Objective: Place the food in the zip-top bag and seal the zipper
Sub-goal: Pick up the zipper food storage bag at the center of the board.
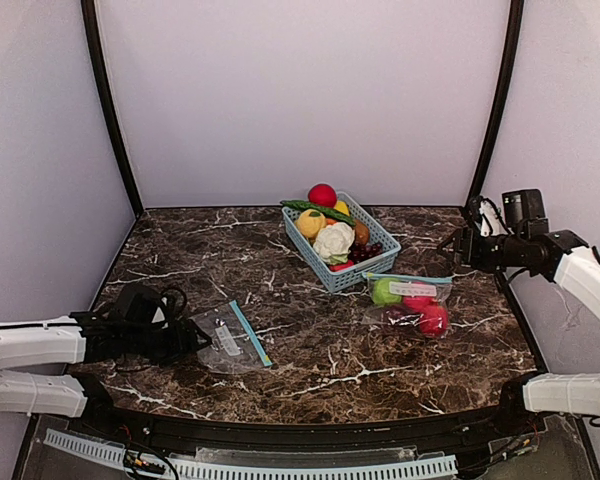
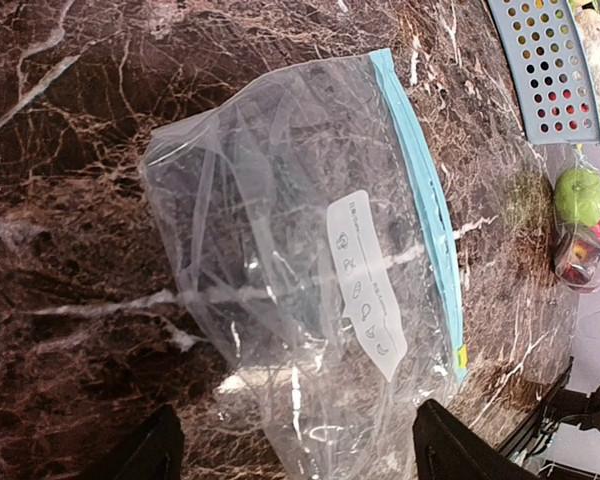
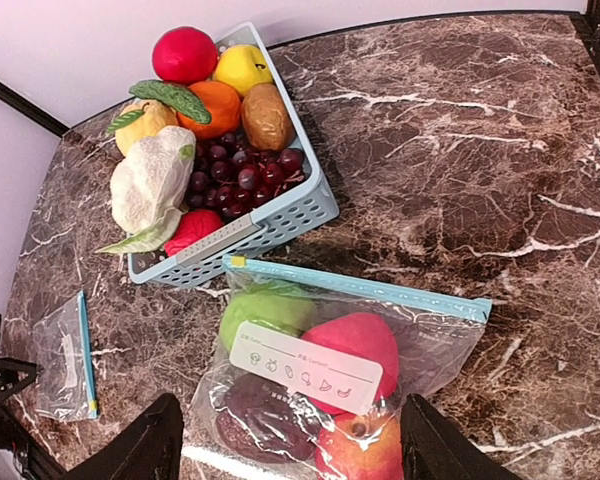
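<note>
Marble table (image 1: 310,360) is shared by a basket (image 3: 280,222), food (image 3: 185,55) left piled in it, and two bags. Beside the basket the full bag (image 3: 305,367) is packed with a green apple (image 3: 265,310) and red fruit (image 3: 355,340); its zipper (image 3: 360,288) looks sealed, though that can't be confirmed. At left the empty bag (image 2: 280,280) is laid flat, yet to be filled. Nothing is gripped: left gripper (image 2: 300,440) over it and right gripper (image 3: 295,440) above the full bag are spread open.
</note>
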`<state>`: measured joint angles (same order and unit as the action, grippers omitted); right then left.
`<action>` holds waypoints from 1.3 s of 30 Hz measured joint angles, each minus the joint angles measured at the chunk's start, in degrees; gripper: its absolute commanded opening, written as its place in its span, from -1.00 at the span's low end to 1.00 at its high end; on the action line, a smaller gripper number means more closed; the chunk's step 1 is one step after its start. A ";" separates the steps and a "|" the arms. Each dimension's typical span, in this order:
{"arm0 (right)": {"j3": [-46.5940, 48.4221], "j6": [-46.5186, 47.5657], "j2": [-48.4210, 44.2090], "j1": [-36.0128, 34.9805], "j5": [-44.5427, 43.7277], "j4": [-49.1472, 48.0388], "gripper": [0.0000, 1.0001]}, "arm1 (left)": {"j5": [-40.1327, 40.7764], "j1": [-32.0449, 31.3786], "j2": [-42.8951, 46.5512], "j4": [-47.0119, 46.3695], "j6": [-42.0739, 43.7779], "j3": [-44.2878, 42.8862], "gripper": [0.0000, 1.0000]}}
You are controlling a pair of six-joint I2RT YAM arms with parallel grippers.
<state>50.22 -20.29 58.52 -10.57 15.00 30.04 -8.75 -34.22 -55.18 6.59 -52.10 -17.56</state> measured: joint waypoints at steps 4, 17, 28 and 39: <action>-0.02 -0.68 -0.48 -0.15 2.40 -0.04 0.45 | -0.76 0.00 -2.21 -3.23 -0.59 0.13 0.43; -0.39 -3.37 -2.03 -0.55 10.93 -1.27 0.45 | -2.73 0.00 -7.67 -13.00 -1.51 1.27 -0.96; -4.28 -6.36 -5.57 -6.05 15.76 -6.99 0.52 | -8.52 0.00 -0.66 -17.94 6.95 -1.18 -0.99; -11.56 -11.89 -9.60 -16.57 21.24 -23.74 0.25 | -25.00 0.00 -0.04 -27.58 13.84 -11.06 -0.99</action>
<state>38.65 -32.18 48.93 -27.14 36.25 6.31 -33.76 -34.22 -55.22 -20.99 -38.26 -28.62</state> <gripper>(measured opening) 0.651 0.009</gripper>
